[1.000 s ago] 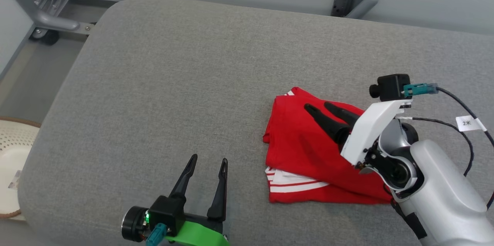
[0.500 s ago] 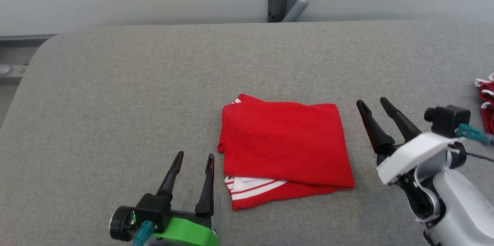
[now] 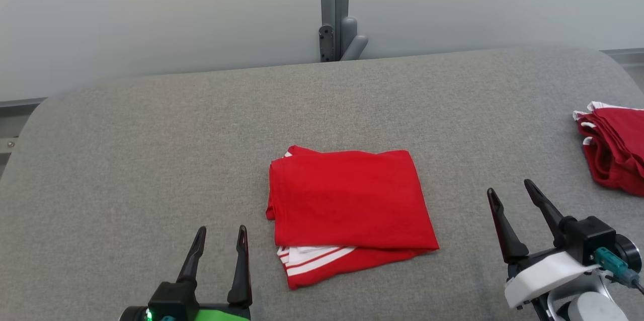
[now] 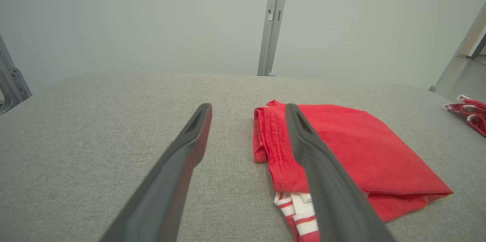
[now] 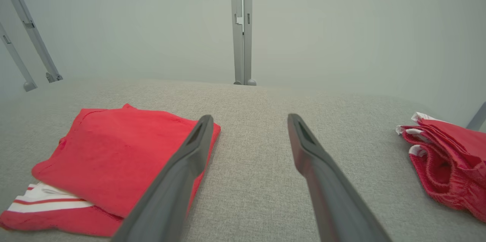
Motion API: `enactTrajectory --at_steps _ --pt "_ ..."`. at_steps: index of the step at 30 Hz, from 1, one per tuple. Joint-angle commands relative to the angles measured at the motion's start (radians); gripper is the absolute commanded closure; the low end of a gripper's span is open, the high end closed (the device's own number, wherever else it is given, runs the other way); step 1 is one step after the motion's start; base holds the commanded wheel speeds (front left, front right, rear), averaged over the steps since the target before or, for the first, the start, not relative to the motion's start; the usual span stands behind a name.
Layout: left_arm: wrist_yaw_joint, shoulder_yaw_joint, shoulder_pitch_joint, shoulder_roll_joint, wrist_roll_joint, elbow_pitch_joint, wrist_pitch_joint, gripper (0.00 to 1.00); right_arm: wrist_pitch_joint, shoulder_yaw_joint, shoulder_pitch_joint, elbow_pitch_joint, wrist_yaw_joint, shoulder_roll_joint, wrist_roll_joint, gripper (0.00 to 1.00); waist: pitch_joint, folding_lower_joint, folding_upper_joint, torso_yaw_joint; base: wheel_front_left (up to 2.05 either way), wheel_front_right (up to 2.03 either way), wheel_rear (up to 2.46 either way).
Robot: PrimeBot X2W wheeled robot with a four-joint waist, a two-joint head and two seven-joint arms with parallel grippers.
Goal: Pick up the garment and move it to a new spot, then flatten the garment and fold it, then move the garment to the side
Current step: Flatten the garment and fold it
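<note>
1. Table (image 3: pixel 151 135): a grey fabric-covered surface with rounded corners that spans the head view. Pale wall panels (image 3: pixel 151 14) stand behind it, with a grey vertical post (image 3: pixel 334 9) at the middle of the back edge.
2. Left gripper (image 3: pixel 222 229): at the lower left of the head view, over the near part of the table. Its fingers are spread wide and point away from the robot, with bare table between them and no object in their hold. The gripper is just left of the garment's near-left corner and apart from it. In the left wrist view one finger overlaps the garment's left edge in the picture only.
3. Garment (image 3: pixel 347 200): red, folded into a roughly rectangular packet, lying flat at the middle of the table between the two grippers. White bands with a red stripe show at its near-left corner, under the top layer. Neither gripper touches it.
4. Right gripper (image 3: pixel 509 186): at the lower right of the head view. Its fingers are spread wide and hold no object. It is to the right of the garment and apart from it.
5. Red pile (image 3: pixel 616 145): bunched red cloth with white trim at the far right edge of the table, well apart from the garment and cut off by the picture edge.
</note>
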Motion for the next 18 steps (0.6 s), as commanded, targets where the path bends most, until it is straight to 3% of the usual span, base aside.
enactTrajectory --at_steps 1,10,18 --pt "0.0 0.005 0.017 0.002 0.009 0.0 -0.002 0.0 -0.003 -0.005 0.014 -0.02 0.0 0.008 -0.018 0.0 -0.011 0.0 0.0 -0.002 0.0 0.0 0.0" --pt "-0.007 0.04 0.081 0.002 0.053 -0.085 -0.002 0.0 -0.003 -0.141 0.186 -0.247 0.0 0.152 -0.18 0.0 -0.038 0.0 0.0 0.012 0.0 0.0 0.0" --pt "-0.002 0.047 0.133 0.002 0.117 -0.15 -0.001 0.0 -0.003 -0.09 0.228 -0.252 0.0 0.147 -0.135 0.0 -0.042 0.0 0.0 0.01 0.0 0.0 0.0"
